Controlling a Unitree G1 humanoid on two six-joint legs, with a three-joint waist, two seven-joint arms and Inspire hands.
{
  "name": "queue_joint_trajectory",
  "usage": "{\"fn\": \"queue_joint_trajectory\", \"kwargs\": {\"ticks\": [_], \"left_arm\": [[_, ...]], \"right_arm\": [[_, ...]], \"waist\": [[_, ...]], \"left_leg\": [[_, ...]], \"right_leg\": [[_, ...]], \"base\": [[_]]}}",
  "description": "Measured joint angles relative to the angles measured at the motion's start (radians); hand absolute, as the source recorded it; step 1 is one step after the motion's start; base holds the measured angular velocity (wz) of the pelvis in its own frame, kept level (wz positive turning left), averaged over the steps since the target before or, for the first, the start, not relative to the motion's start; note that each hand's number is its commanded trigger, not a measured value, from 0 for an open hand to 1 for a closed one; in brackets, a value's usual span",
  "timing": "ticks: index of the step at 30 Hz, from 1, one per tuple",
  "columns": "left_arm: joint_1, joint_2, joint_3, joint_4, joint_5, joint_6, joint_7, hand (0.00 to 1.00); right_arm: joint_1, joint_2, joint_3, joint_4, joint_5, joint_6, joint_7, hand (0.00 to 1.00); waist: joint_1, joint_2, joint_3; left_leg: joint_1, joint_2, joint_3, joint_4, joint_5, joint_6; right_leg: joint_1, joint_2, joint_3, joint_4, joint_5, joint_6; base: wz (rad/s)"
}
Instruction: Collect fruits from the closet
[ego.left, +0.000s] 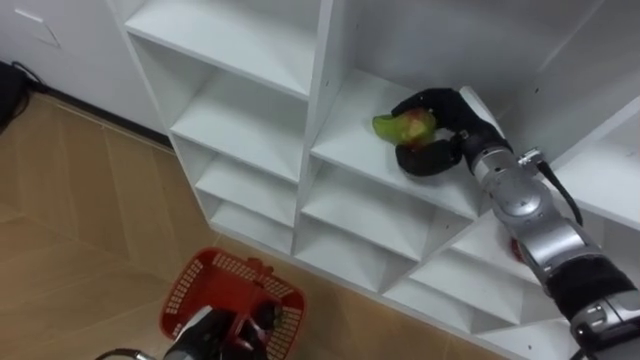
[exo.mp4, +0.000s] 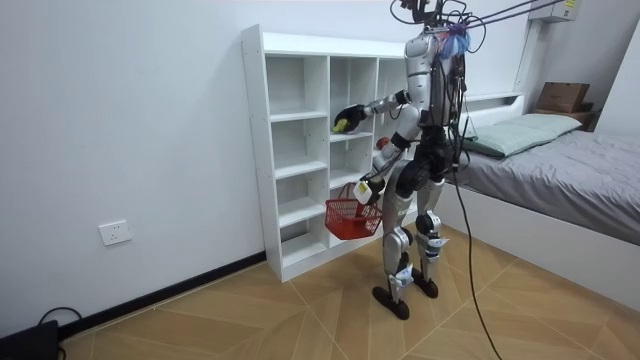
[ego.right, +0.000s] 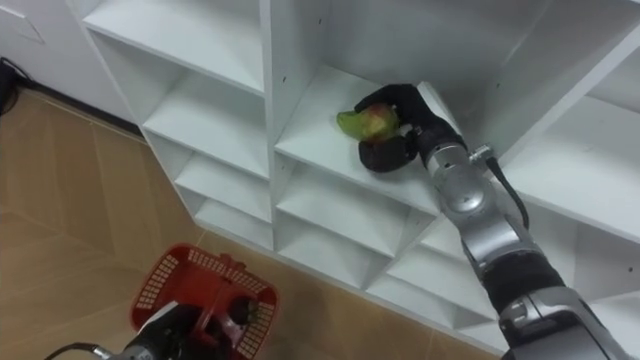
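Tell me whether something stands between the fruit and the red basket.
Only the shelf board under the fruit, which the right robot hand grips inside the closet. The red basket hangs from the left robot hand lower down, out in front of it; nothing else visible lies between.

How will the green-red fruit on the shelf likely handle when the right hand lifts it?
The fruit looks rounded and smooth, so it could roll on the flat shelf if released. It seems firm and light: the right hand has its curled fingers round most of it. The red basket hangs from the left hand.
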Motion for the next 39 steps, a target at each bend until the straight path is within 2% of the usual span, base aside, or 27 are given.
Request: {"fn": "queue_joint_trajectory", "kwargs": {"ticks": [5,15,18,19,22,26,28,31,33,36,37,39], "left_arm": [[0.000,-0.010,-0.001,-0.001,0.008,0.000,-0.011,1.00],[0.000,-0.013,-0.003,0.000,0.008,-0.001,0.011,1.00],[0.001,-0.014,-0.002,0.000,0.007,-0.002,0.014,1.00],[0.001,-0.014,-0.002,-0.001,0.007,-0.002,0.013,1.00],[-0.001,-0.017,-0.003,-0.001,0.008,-0.004,0.013,1.00],[-0.003,-0.027,-0.003,0.005,0.007,-0.010,0.020,1.00],[0.004,-0.031,-0.004,0.012,0.007,-0.011,0.029,1.00],[0.006,-0.037,-0.009,0.012,0.007,-0.011,0.043,1.00],[0.004,-0.046,-0.009,0.012,0.007,-0.011,0.055,1.00],[0.002,-0.053,-0.015,0.009,0.006,-0.030,0.058,1.00],[0.001,-0.055,-0.016,0.008,0.001,-0.033,0.055,1.00],[0.001,-0.055,-0.020,0.008,-0.014,-0.033,0.054,1.00]], "right_arm": [[0.000,0.002,-0.001,0.006,0.025,0.001,0.036,1.00],[0.006,0.010,-0.001,0.024,0.038,-0.013,0.061,1.00],[0.029,0.018,-0.008,0.003,0.047,-0.026,0.065,1.00],[0.055,0.031,-0.023,-0.014,0.053,-0.031,0.065,1.00],[0.090,0.047,-0.016,-0.068,0.060,-0.040,0.075,1.00],[0.127,0.062,-0.015,-0.097,0.086,-0.044,0.117,1.00],[0.186,0.069,-0.020,-0.128,0.140,-0.047,0.145,1.00],[0.270,0.068,-0.019,-0.218,0.147,-0.042,0.174,1.00],[0.317,0.068,-0.018,-0.272,0.141,-0.041,0.197,1.00],[0.390,0.069,-0.014,-0.325,0.112,-0.016,0.251,1.00],[0.415,0.070,-0.017,-0.348,0.091,0.003,0.261,1.00],[0.445,0.070,-0.019,-0.376,0.073,0.012,0.266,1.00]], "waist": [[-0.001,0.022,0.0000],[-0.003,0.023,-0.0001],[-0.006,0.023,-0.0006],[-0.010,0.023,-0.0023],[-0.036,0.029,-0.0047],[-0.048,0.032,-0.0067],[-0.068,0.038,-0.0157],[-0.114,0.056,-0.0245],[-0.124,0.060,-0.0272],[-0.155,0.061,-0.0275],[-0.169,0.061,-0.0271],[-0.194,0.063,-0.0264]], "left_leg": [[0.014,0.001,-0.002,-0.006,0.000,0.000],[0.037,0.002,-0.001,-0.018,0.002,0.002],[0.049,0.001,0.000,-0.019,0.002,0.003],[0.052,0.002,0.000,-0.019,0.002,0.003],[0.052,0.000,0.002,-0.020,0.002,0.003],[0.074,0.004,0.031,-0.034,0.003,0.005],[0.092,0.005,0.048,-0.047,0.003,0.007],[0.105,0.004,0.063,-0.056,0.004,0.009],[0.124,0.008,0.097,-0.063,0.004,0.009],[0.146,0.021,0.138,-0.072,0.002,0.010],[0.149,0.022,0.154,-0.072,0.000,0.011],[0.157,0.028,0.173,-0.073,-0.003,0.010]], "right_leg": [[0.014,-0.001,-0.001,-0.002,0.000,0.001],[0.036,0.001,0.004,-0.016,0.001,0.004],[0.044,0.000,0.008,-0.018,0.001,0.004],[0.046,0.001,0.011,-0.018,0.001,0.004],[0.045,0.000,0.023,-0.018,0.002,0.005],[0.056,-0.001,0.037,-0.019,0.000,0.009],[0.063,-0.002,0.050,-0.019,-0.001,0.011],[0.064,0.000,0.070,-0.020,0.000,0.012],[0.064,0.003,0.100,-0.018,0.000,0.012],[0.065,0.011,0.141,-0.014,0.001,0.012],[0.059,0.014,0.156,-0.011,0.004,0.010],[0.056,0.017,0.174,-0.009,0.006,0.009]], "base": [[0.00],[0.00],[0.00],[0.00],[-0.01],[-0.10],[-0.20],[-0.22],[-0.44],[-0.36],[-0.32],[-0.37]]}}
